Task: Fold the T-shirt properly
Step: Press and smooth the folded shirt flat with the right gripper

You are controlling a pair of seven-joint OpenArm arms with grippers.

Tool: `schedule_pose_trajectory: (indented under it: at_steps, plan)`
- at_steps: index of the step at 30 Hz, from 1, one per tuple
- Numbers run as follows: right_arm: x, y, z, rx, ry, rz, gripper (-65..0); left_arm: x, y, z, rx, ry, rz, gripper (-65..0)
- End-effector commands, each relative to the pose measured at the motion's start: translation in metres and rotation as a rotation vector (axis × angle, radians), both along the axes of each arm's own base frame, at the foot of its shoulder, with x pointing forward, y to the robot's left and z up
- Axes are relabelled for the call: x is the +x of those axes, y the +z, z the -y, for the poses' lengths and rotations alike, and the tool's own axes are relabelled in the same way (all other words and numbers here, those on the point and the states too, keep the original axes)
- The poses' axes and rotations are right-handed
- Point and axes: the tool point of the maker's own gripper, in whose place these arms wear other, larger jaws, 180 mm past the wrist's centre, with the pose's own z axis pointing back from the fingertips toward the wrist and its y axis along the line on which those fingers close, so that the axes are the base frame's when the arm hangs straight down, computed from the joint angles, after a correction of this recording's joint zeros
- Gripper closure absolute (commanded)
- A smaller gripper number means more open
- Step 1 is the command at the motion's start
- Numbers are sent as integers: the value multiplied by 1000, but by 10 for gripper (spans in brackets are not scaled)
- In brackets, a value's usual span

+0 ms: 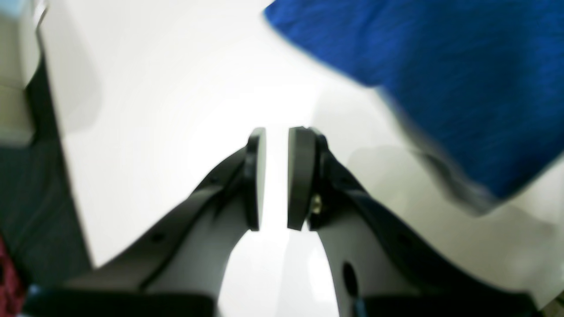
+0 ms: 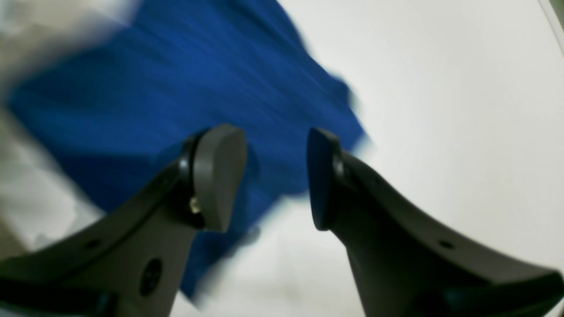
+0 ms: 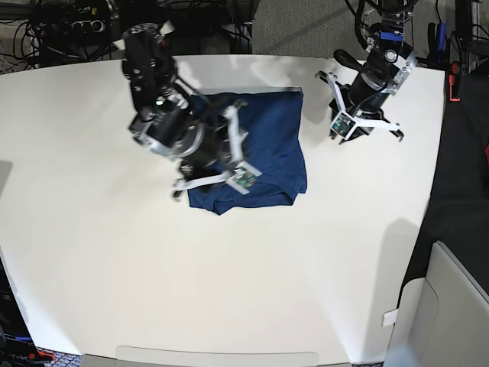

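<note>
The broad white matte bench fills nearly the whole base view, its smooth top bare apart from the cloth and the two arms. Above centre in that view lies the dark navy-blue T-shirt of thin heathered knit, already gathered into a roughly rectangular, flat packet with soft, slightly uneven edges; its longer side runs from the upper part of the frame down toward the middle, and its lower edge bulges a little at lower left.

The right hand sits over the left half of the packet in the base view, directly above the fabric. In the right wrist view its two dark, rounded pads stand clearly apart with nothing between them, the blue knit spreading behind and to the upper left, and white bench to the right. Blur there suggests the arm is in motion.

The left hand is at upper right in the base view, off the cloth, beside its right edge with bare bench between. In its wrist view the flat black pads show a narrow bright gap and grip nothing; the shirt's corner lies to the upper right.

So the shirt lies under the right hand and to one side of the left; the right arm is plainly nearer. Any remaining fold would likely run across the long axis, and the thin, limp knit will probably sag and slip unless pinched at an edge.
</note>
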Motion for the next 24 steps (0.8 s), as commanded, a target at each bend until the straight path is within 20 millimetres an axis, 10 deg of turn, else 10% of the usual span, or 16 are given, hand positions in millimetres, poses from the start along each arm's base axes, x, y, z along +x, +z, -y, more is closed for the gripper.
schedule_pose_trajectory:
  at_steps: [1,12,24]
  plan:
    - [6,8,-2,-4,0,35,-271,5,11,-4,0,6,43,-72]
    - [-17,-65,-34,-55,81,-207,-93,16,30,-61,-37,277,123,-72]
    - [-5,-100,25,-179,-14,-276,-83,14,34,-78,-33,334,137,-72]
